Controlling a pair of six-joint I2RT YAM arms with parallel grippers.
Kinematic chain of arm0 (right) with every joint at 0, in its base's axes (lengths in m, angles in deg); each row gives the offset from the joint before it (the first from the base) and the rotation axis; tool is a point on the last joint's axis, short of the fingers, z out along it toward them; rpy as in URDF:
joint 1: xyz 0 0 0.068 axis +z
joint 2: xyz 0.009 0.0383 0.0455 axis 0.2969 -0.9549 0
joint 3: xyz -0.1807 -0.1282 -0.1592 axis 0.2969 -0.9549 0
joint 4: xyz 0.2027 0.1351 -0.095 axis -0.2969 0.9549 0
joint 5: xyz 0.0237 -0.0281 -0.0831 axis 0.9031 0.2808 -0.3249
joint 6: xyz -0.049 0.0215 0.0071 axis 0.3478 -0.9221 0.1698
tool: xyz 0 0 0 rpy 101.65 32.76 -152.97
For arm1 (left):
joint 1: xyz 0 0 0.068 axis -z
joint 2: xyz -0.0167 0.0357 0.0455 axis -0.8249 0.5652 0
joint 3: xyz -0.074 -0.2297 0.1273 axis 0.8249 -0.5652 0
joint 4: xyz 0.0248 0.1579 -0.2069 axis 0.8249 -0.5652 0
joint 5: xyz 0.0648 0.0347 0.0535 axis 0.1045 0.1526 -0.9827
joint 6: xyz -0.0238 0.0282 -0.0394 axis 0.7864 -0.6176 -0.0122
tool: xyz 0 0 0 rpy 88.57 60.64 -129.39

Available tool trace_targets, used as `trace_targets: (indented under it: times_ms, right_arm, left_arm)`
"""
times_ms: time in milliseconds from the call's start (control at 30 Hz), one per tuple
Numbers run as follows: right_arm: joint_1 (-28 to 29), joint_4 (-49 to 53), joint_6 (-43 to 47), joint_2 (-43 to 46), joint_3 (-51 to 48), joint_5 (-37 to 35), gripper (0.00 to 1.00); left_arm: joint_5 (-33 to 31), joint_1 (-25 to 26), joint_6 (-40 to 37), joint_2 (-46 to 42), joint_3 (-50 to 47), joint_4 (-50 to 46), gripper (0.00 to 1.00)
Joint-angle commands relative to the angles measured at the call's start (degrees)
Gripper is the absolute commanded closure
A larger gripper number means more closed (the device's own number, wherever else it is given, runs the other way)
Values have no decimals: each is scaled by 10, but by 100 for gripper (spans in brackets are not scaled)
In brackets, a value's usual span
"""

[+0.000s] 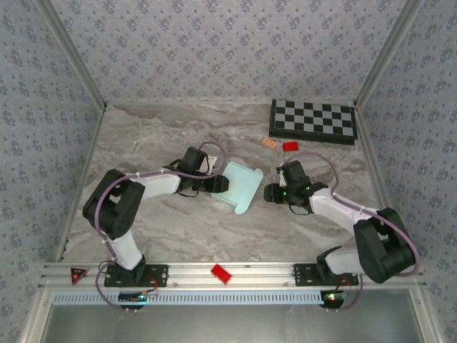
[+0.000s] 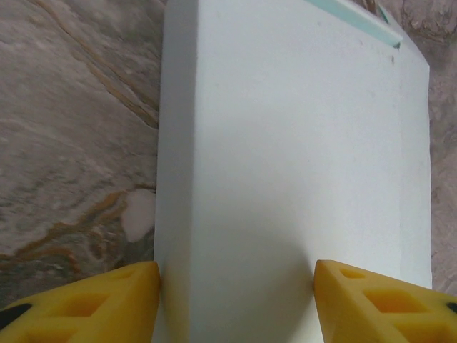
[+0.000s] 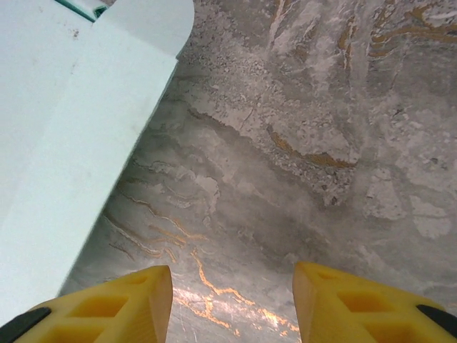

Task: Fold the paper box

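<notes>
- Top view: the pale mint thin-card paper box [image 1: 239, 187] lies mid-way across the grey marble surface [image 1: 178, 136].
- Left wrist view: left gripper [image 2: 235, 268] half-open, straddling the card, with no clamp visible.
- Right wrist view: right gripper [image 3: 232, 271] half-open and empty, over bare surface beside the box.

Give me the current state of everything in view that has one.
paper box, lying on the table, partly folded, not closed.
left gripper, fingers open, astride the box's panel.
right gripper, fingers open over the table, beside the box.
chessboard, lying flat, untouched.

Left tool [image 2: 235, 279] – right tool [image 3: 232, 275] – both parted
</notes>
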Motion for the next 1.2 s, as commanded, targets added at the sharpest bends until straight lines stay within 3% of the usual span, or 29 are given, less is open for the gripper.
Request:
trace_targets:
  times_ms: [0,333,567,800,1167]
  right_arm:
    - [2,-26,-16,-12,3,21,51]
    - [-13,-102,-61,-30,0,92,44]
    - [-20,-164,-133,-43,-21,108,37]
    - [-20,-265,-194,-75,-47,149,33]
    - [-16,-317,-205,-121,-43,183,36]
  left_arm:
    - [-6,10,27,-26,-12,16,42]
    - [-42,11,59,-69,-30,29,36]
    - [-32,5,54,-41,1,29,35]
    - [-10,3,54,-2,34,26,43]
    - [-1,3,91,-7,6,52,51]
